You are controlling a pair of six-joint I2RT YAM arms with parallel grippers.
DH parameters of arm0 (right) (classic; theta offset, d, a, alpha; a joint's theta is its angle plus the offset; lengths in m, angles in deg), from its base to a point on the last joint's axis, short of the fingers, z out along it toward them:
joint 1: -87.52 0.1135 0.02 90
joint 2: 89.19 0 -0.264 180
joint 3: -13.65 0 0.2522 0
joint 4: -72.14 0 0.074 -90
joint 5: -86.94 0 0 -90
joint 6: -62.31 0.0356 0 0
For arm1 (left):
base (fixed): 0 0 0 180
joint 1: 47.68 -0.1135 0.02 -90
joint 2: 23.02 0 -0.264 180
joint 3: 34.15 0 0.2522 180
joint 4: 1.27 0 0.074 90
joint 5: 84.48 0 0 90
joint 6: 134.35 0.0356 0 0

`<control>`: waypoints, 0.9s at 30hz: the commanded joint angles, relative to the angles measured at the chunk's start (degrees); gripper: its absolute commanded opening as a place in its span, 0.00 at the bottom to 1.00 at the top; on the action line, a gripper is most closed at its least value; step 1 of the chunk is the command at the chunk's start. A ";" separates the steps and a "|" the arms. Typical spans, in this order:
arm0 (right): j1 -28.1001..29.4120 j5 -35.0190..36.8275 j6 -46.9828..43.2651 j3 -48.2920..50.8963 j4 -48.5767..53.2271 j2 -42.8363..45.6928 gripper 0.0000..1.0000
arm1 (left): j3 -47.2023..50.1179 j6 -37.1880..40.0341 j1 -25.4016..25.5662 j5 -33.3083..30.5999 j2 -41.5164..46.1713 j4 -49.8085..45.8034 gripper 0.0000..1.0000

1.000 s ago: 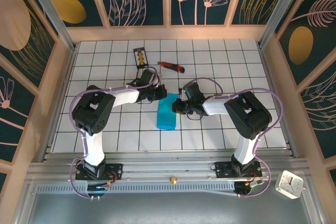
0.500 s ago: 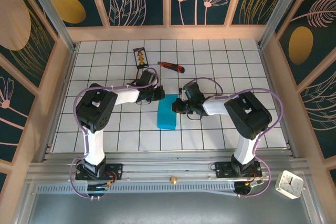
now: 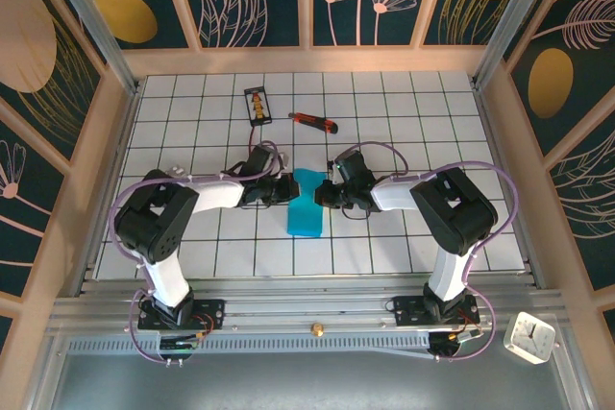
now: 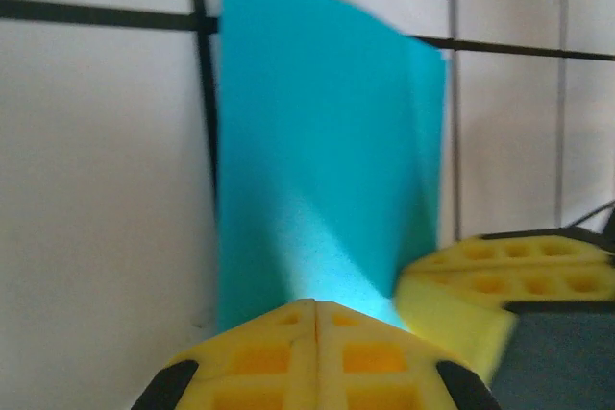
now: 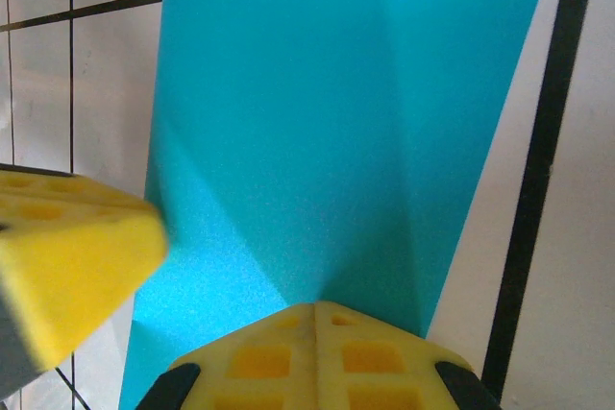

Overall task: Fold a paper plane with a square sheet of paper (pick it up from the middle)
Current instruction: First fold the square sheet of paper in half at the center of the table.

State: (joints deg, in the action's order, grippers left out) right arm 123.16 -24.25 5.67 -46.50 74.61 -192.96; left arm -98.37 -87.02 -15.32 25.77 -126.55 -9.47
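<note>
The square sheet of paper (image 3: 306, 205) lies mid-table as a long cyan strip, folded, with a slanted crease near its far end. My left gripper (image 3: 291, 188) comes in from the left and is shut, its tip resting on the strip's far left part. In the left wrist view the paper (image 4: 317, 141) curves away from the closed left gripper (image 4: 315, 302). My right gripper (image 3: 323, 195) is shut too and touches the strip's right edge; its wrist view has the creased paper (image 5: 327, 122) just beyond the right gripper (image 5: 315, 304). No paper shows between either pair of jaws. The paper plane is out of view.
A red-and-black utility knife (image 3: 314, 123) lies behind the paper, and a small dark card (image 3: 258, 105) sits further back left. Wooden walls (image 3: 113, 156) fence the tiled table. The two gripper tips are close together over the strip.
The left arm has swung nearer and its gripper has slid onto the paper's far left corner, which now looks bent. The right arm has not moved.
</note>
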 commanded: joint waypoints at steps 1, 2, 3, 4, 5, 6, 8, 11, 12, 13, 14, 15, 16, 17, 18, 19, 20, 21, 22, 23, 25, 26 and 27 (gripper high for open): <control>-0.74 9.59 -1.46 3.24 12.73 -4.69 0.00 | -0.04 -0.07 -1.27 -3.02 -2.40 -0.90 0.02; -0.78 9.59 -1.46 3.28 12.86 -4.69 0.00 | 0.42 0.13 -1.59 -3.80 -2.60 -1.13 0.01; -0.75 9.67 -1.47 3.39 12.84 -4.53 0.00 | 0.85 0.62 -1.77 -4.52 -2.65 -1.46 0.01; -0.83 9.76 -1.54 3.50 12.79 -4.37 0.00 | 1.23 0.94 -1.95 -5.13 -2.56 -1.87 0.00; -0.95 9.85 -1.59 3.59 12.92 -4.28 0.00 | 1.58 1.38 -2.14 -5.87 -2.35 -2.44 0.00; -1.01 9.85 -1.64 3.63 12.88 -4.28 0.00 | 2.07 1.67 -2.34 -6.09 -1.84 -2.85 0.00; -1.05 9.83 -1.66 3.84 12.84 -4.18 0.00 | 2.80 1.96 -2.61 -6.16 0.10 -3.34 0.01; -1.08 9.76 -1.56 3.85 12.95 -4.17 0.00 | 3.97 0.75 -2.36 -3.17 4.92 -3.10 0.06; -1.09 9.76 -1.57 3.85 12.94 -4.08 0.00 | 4.92 -0.38 -1.95 -1.67 7.71 -2.40 0.08; -1.04 9.76 -1.48 3.93 12.95 -4.03 0.00 | 5.72 -1.29 -1.22 -0.76 9.28 -2.03 0.10; -1.12 9.78 -1.46 3.91 12.95 -4.00 0.00 | 6.71 -2.41 -0.29 0.10 10.69 -1.64 0.11; -1.11 9.81 -1.48 3.85 12.92 -4.12 0.00 | 7.50 -3.33 0.81 1.13 11.84 -1.32 0.12; -1.11 9.77 -1.37 3.85 12.91 -4.10 0.00 | 8.11 -4.14 1.65 2.03 12.36 -0.74 0.12; -1.09 9.72 -1.33 3.85 12.87 -4.16 0.00 | 8.88 -5.19 2.44 2.91 12.72 -0.28 0.11; -1.09 9.68 -1.37 3.85 12.82 -4.21 0.00 | 9.61 -5.89 3.02 3.45 12.78 0.12 0.10; -1.07 9.68 -1.42 3.77 12.79 -4.20 0.00 | 10.13 -6.16 3.29 3.65 12.61 0.19 0.08; -1.07 9.68 -1.46 3.72 12.78 -4.31 0.00 | 10.80 -6.14 3.53 3.57 12.29 0.19 0.07; -1.14 9.68 -1.46 3.76 12.68 -4.32 0.00 | 11.34 -6.11 3.53 3.50 11.78 0.46 0.06; -1.09 9.68 -1.46 3.74 12.69 -4.36 0.00 | 11.76 -5.75 3.50 3.27 11.03 0.40 0.05; -1.05 9.68 -1.55 3.74 12.70 -4.50 0.00 | 11.87 -5.16 3.52 3.22 10.04 0.12 0.04; -1.09 9.68 -1.55 3.68 12.67 -4.53 0.00 | 11.70 -4.10 3.43 1.32 8.30 -2.15 0.02; -1.10 9.76 -1.61 3.68 12.62 -4.48 0.00 | 12.14 -3.72 3.46 0.43 7.83 -2.67 0.01; -1.17 9.84 -1.64 3.77 12.76 -4.35 0.00 | 12.49 -3.60 3.29 -0.24 7.73 -3.10 0.01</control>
State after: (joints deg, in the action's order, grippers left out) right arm 123.14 -24.01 5.67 -46.48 74.50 -192.96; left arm -87.09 -91.33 -11.67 27.30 -117.67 -9.73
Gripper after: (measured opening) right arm 0.057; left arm 0.056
